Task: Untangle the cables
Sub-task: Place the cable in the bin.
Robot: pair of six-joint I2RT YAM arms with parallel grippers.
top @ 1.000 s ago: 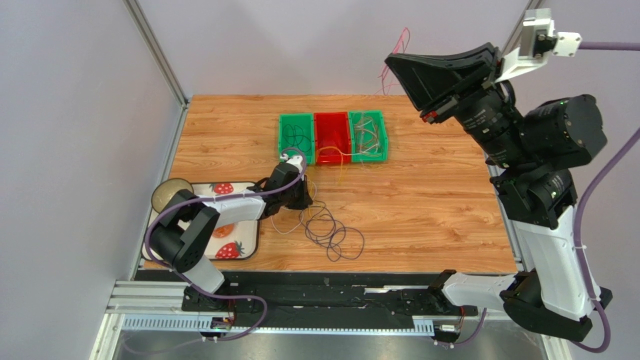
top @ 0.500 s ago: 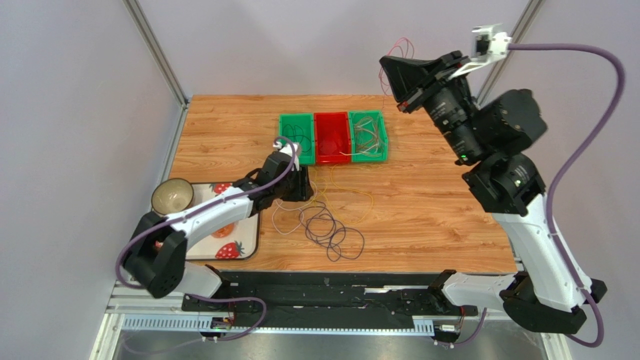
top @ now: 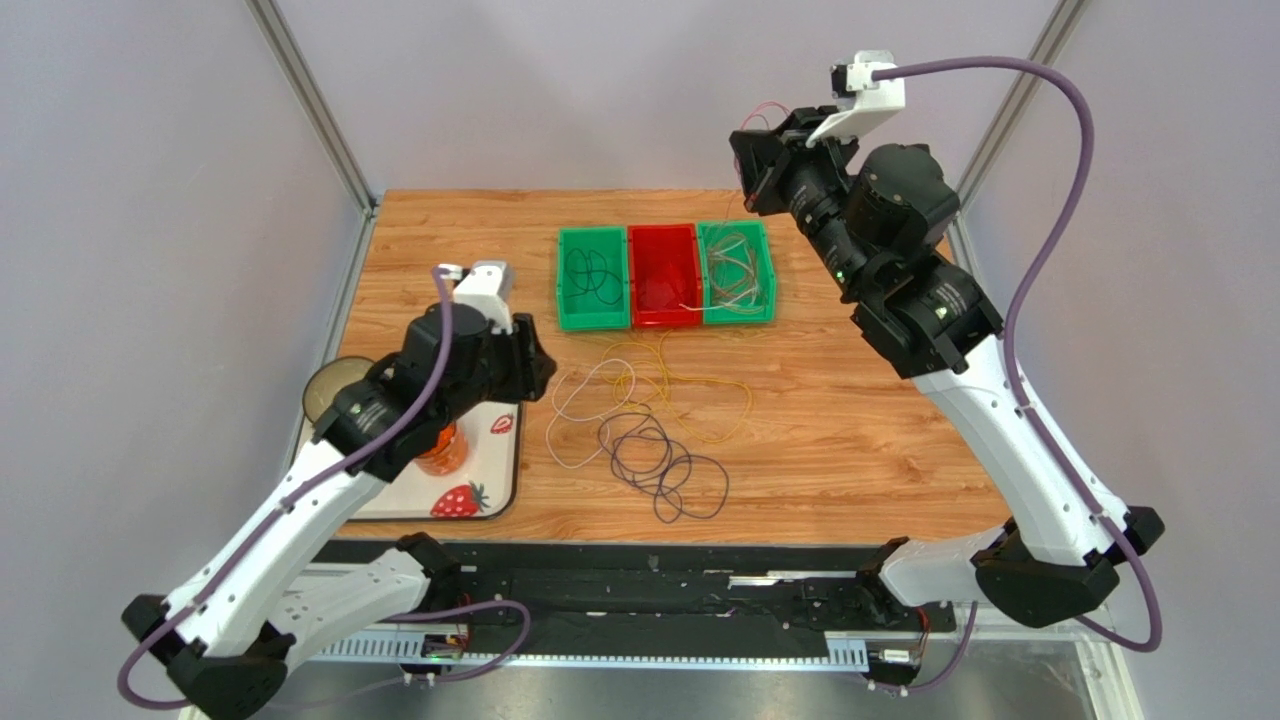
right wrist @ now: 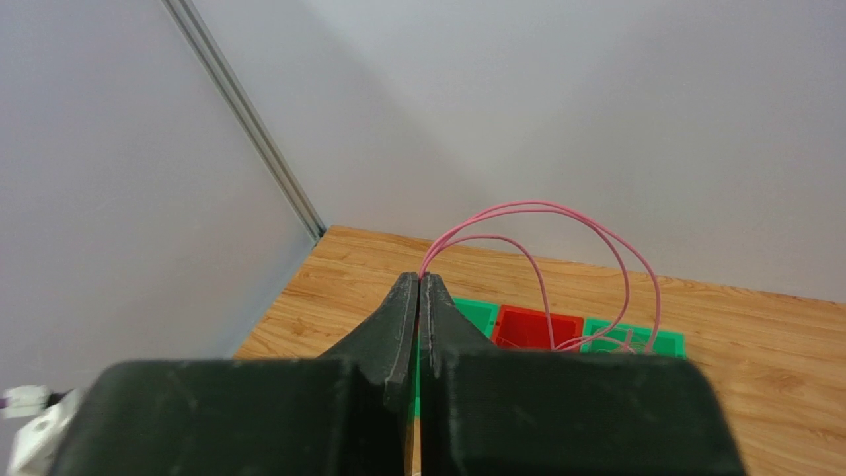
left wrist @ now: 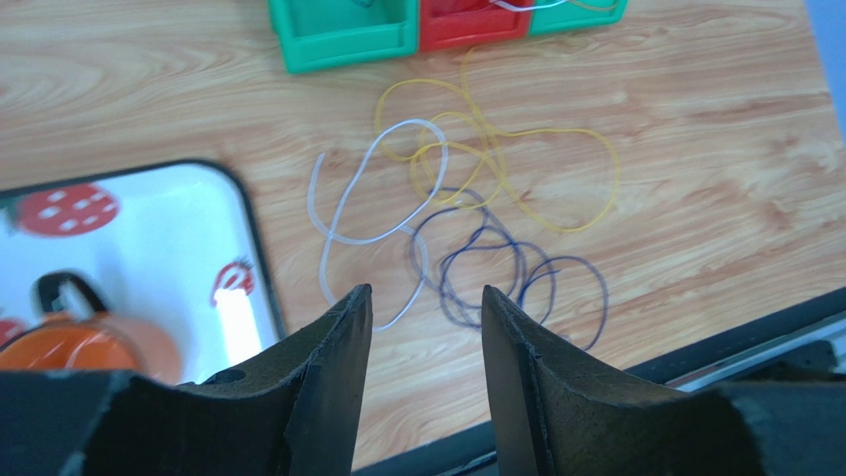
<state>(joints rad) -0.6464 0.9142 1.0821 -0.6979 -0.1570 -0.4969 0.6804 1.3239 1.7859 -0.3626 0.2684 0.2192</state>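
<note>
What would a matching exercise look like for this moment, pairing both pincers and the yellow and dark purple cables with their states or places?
Column one
1. left pincer
2. right pincer
3. yellow cable
4. dark purple cable

Column two
a. shut on a pink cable, raised high
b. on the table, towards its near edge
c. open, holding nothing
d. on the table, just in front of the bins

Pairs: 1-c, 2-a, 3-d, 4-b
</note>
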